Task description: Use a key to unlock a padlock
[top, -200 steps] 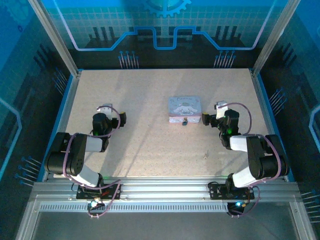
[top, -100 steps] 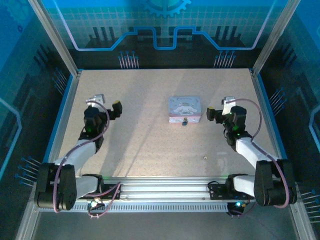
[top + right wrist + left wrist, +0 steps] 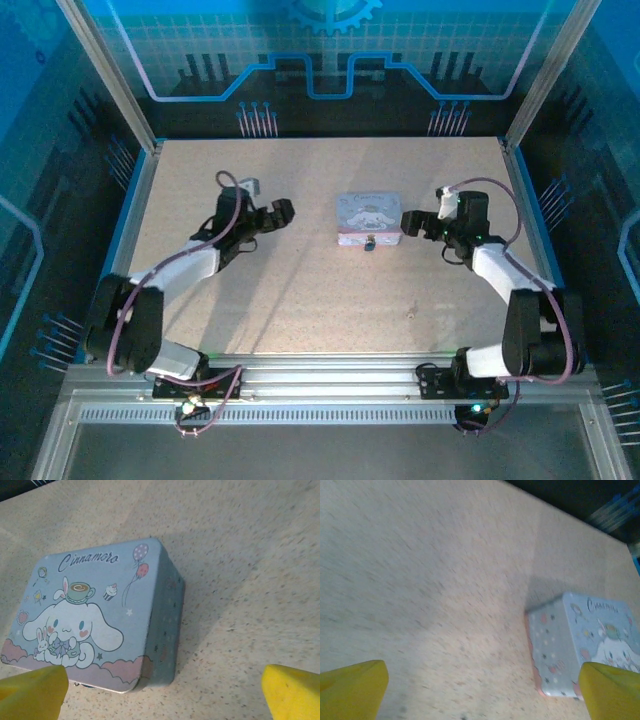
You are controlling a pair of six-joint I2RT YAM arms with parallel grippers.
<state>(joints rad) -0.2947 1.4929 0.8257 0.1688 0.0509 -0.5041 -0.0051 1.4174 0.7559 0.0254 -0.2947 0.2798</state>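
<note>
Top external shows my left claw (image 3: 283,210) and right claw (image 3: 408,222) flanking the tin (image 3: 368,212), both spread wide, holding nothing; the padlock (image 3: 369,243) sits just at the tin's near side; the key (image 3: 410,313) lies well apart, closer to me.

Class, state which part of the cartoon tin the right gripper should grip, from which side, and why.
Probably grip the tin across its near and far long walls, coming from its right end, where the open right gripper points. The tin lies flat, lid up; those walls are straight and parallel, the corners rounded. Stay clear of the padlock at the near wall.
</note>
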